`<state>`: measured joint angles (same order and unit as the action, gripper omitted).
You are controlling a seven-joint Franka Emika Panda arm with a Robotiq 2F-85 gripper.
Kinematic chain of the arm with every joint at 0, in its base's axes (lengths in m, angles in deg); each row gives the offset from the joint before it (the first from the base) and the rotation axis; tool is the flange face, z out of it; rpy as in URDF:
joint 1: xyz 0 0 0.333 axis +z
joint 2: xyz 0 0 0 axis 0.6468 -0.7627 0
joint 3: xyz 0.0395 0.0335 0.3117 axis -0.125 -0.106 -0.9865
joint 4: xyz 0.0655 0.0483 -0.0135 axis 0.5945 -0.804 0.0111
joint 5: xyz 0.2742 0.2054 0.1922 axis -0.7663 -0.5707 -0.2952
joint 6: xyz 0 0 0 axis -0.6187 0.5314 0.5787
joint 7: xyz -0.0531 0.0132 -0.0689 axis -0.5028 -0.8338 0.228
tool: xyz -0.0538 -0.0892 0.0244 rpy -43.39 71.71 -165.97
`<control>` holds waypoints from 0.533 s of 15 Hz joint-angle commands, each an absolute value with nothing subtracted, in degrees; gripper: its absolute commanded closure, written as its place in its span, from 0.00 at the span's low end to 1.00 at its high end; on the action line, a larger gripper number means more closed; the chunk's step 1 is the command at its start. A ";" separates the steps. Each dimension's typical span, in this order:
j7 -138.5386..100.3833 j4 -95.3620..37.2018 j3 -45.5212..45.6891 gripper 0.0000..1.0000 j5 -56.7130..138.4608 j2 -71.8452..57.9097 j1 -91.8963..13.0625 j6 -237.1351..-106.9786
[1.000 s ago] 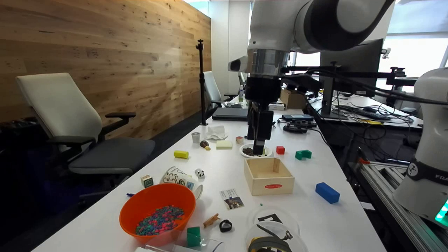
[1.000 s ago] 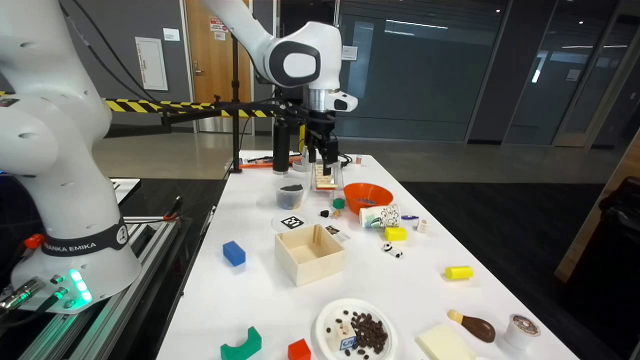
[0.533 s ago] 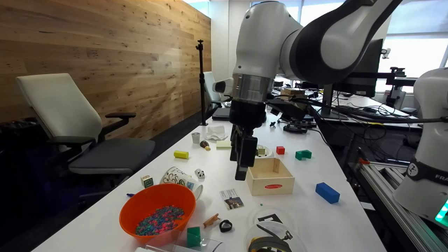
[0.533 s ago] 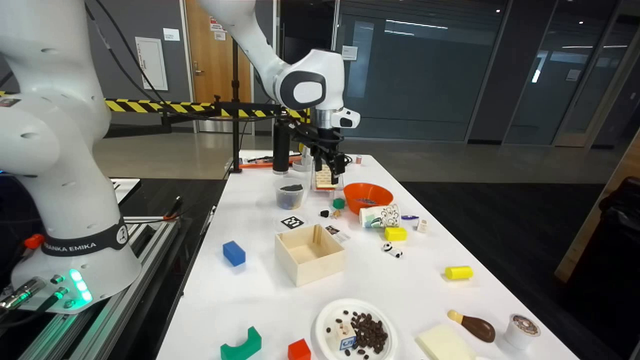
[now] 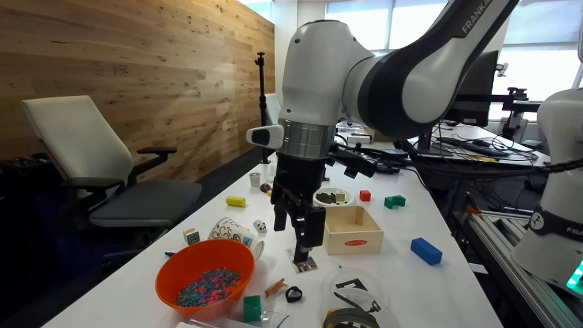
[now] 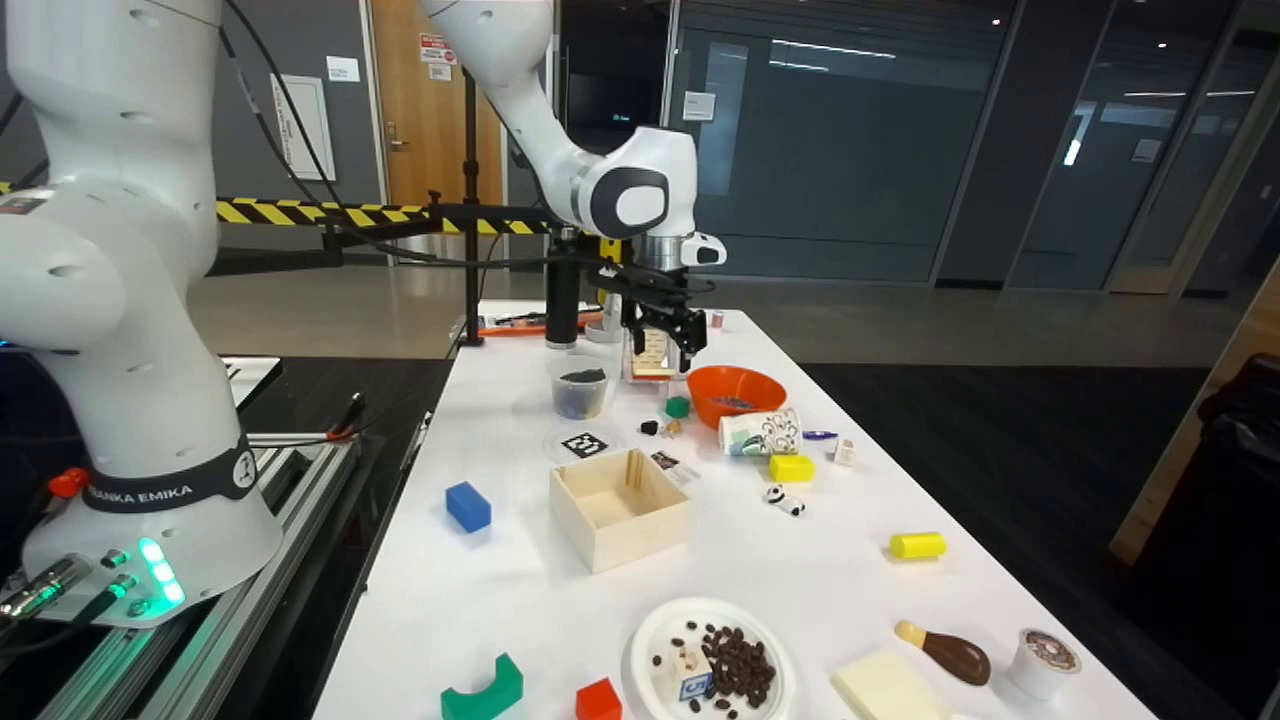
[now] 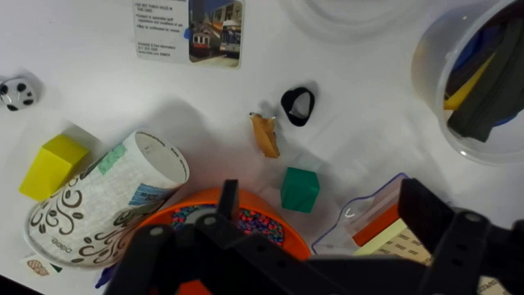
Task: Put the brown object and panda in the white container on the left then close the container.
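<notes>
A small brown animal figure point(image 7: 265, 135) lies on the table beside a black ring; it also shows in both exterior views point(image 5: 274, 287) point(image 6: 672, 428). The black-and-white panda point(image 7: 18, 93) lies apart, past the paper cup, and shows in both exterior views point(image 5: 260, 226) point(image 6: 785, 500). A translucent whitish tub point(image 6: 578, 402) stands open with dark and yellow things inside; part of it shows in the wrist view point(image 7: 428, 65). A clear round lid point(image 7: 352, 22) lies flat near it. My gripper point(image 7: 325, 205) is open and empty, above the table; it shows in both exterior views point(image 5: 291, 243) point(image 6: 663, 352).
An orange bowl point(image 7: 245, 198), a green block point(image 7: 300, 189) and a clear box point(image 7: 348, 229) lie below the fingers. A paper cup point(image 7: 102, 205), a yellow block point(image 7: 53, 166), a card point(image 7: 188, 30), a wooden box point(image 6: 620, 520) and a bean plate point(image 6: 650, 690) are around.
My gripper has come down closer to the table, towards the orange bowl and the brown figure. The objects on the table have not moved.
</notes>
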<state>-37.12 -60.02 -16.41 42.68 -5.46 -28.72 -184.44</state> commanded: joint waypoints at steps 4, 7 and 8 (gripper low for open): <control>-39.10 -51.90 -14.21 0.00 53.87 -12.06 -27.24 -180.01; -40.84 -50.37 -14.62 0.00 54.04 -14.20 -27.73 -179.78; -41.01 -49.98 -14.68 0.00 53.79 -14.66 -27.76 -179.23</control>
<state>-39.48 -53.01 -14.81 52.68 -12.23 -28.11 -181.52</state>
